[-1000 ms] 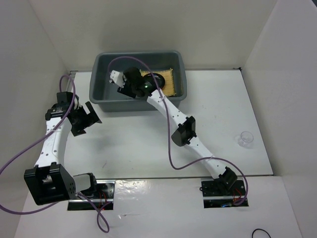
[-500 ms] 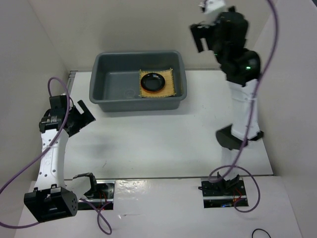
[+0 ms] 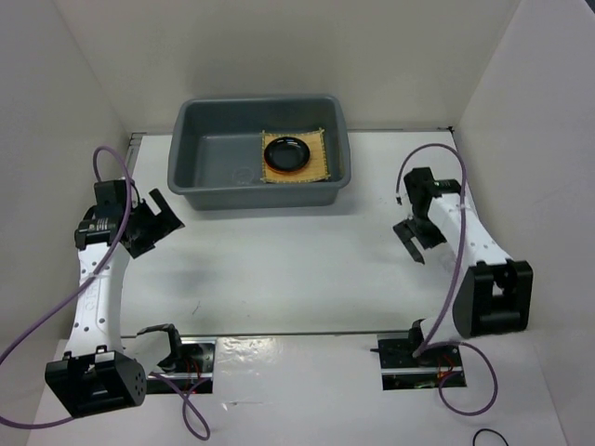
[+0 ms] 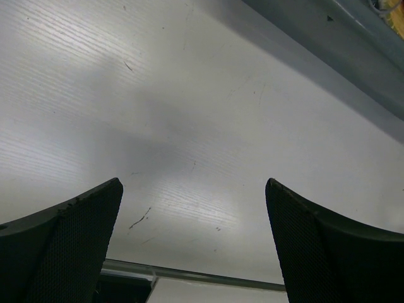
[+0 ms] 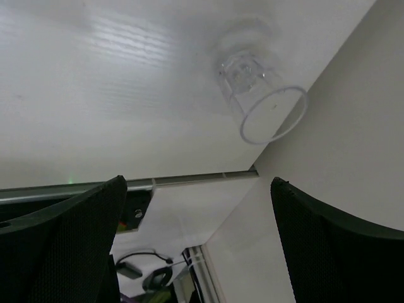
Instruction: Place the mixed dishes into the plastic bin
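Hovering right gripper (image 5: 197, 183), fingers spread, holding nothing, just short of the glass cup (image 5: 262, 95). Cup stands on the table (image 5: 95, 95) close beside the side wall (image 5: 353, 158), on its base, mouth up, long axis vertical.

Risk: the outer finger may strike the wall, or an off-centre close may tip the slick glass.

Left gripper (image 4: 192, 183) is spread and empty. Mat (image 3: 321, 163) and black bowl (image 3: 285, 151) lie in the bin (image 3: 200, 177).

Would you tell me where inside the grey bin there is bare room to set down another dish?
But for a clear glass near the front wall, the left half of the large grey rectangular plastic bin is bare, bordered by its left wall and the square tan woven mat. The right half is crowded: the mat covers it, with the black round shallow bowl on top.
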